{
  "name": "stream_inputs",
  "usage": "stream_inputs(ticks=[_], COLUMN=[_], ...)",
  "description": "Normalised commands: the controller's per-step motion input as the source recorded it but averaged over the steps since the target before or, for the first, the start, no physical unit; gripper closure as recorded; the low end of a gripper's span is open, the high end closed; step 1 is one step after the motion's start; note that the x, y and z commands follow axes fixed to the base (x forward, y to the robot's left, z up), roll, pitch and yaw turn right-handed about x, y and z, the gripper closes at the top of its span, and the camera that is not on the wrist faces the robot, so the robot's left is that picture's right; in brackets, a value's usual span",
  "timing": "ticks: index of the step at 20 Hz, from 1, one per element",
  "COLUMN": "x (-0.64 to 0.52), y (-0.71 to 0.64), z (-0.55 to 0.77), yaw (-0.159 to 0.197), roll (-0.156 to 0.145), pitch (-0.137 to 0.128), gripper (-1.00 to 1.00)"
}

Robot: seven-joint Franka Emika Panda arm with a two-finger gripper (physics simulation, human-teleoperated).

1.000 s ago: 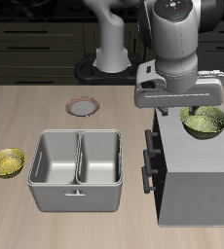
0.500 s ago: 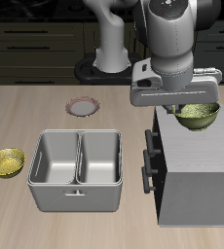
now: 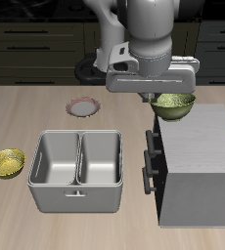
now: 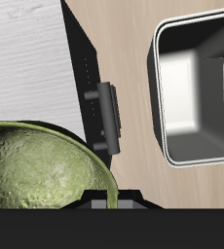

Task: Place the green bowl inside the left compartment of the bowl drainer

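The glossy olive-green bowl [image 3: 173, 105] hangs in the air above the back edge of the grey cabinet, gripped at its rim by my gripper [image 3: 161, 99], which is shut on it. In the wrist view the green bowl [image 4: 41, 170] fills the space right under the fingers, over the cabinet's edge. The bowl drainer [image 3: 77, 171] is a grey two-well metal tub nearer the table's front edge, beside the cabinet; both wells hold nothing. One of its wells [image 4: 197, 88] shows in the wrist view.
A big grey cabinet [image 3: 193, 171] with dark handles [image 3: 151, 161] stands beside the drainer. A small yellow-gold bowl [image 3: 6, 163] rests on the drainer's other side. A small round plate [image 3: 82, 106] lies farther back. The wooden table [image 3: 26, 112] spreads around them.
The gripper lifted the green bowl off the cabinet top and carried it sideways toward the drainer's side, from over the cabinet's middle to above its back corner.
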Motion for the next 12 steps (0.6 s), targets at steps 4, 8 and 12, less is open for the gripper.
stream_inputs(ticks=[4, 8, 12], x=[-0.31, -0.34, -0.32], y=[-0.79, -0.86, -0.62], z=[0.35, 0.29, 0.11], yaw=[0.001, -0.001, 0.002], roll=[-0.089, -0.108, -0.091], pitch=[-0.046, -0.055, -0.037], gripper=[1.00, 1.00, 1.00])
